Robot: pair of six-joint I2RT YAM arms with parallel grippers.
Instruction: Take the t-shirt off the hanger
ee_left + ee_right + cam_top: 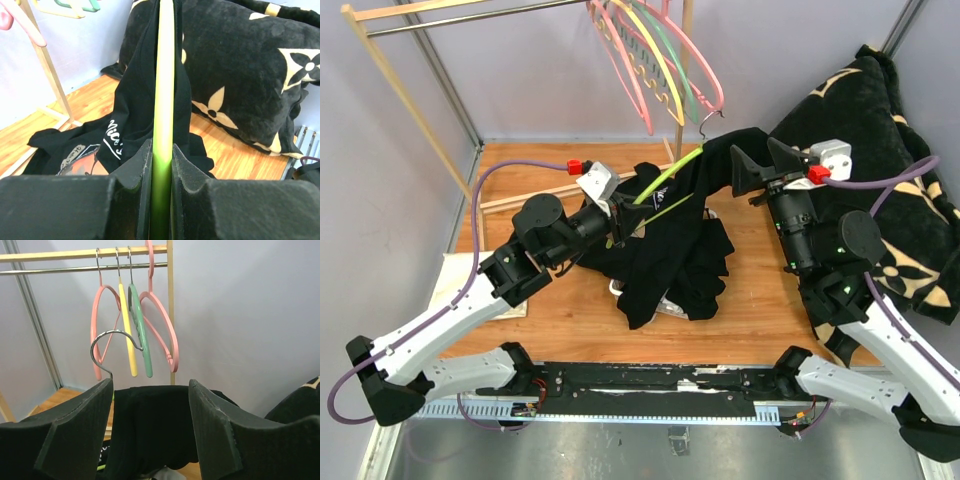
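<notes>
A black t-shirt (665, 262) hangs on a lime-green hanger (668, 172) and trails down in a heap on the wooden table. My left gripper (618, 218) is shut on the hanger's lower arm; in the left wrist view the green bar (164, 100) runs up between my closed jaws, with the shirt (131, 112) draped around it. My right gripper (757, 160) is open beside the shirt's raised shoulder. In the right wrist view the black cloth (150, 425) sits between my spread fingers (85, 425), not pinched. The hanger's metal hook (106, 342) rises by the left finger.
A clothes rack (440, 12) at the back carries pink, yellow and green hangers (655, 60), also in the right wrist view (135, 315). A black blanket with cream flower shapes (890, 180) lies heaped at the right. The rack's wooden base (520, 198) runs behind the left arm.
</notes>
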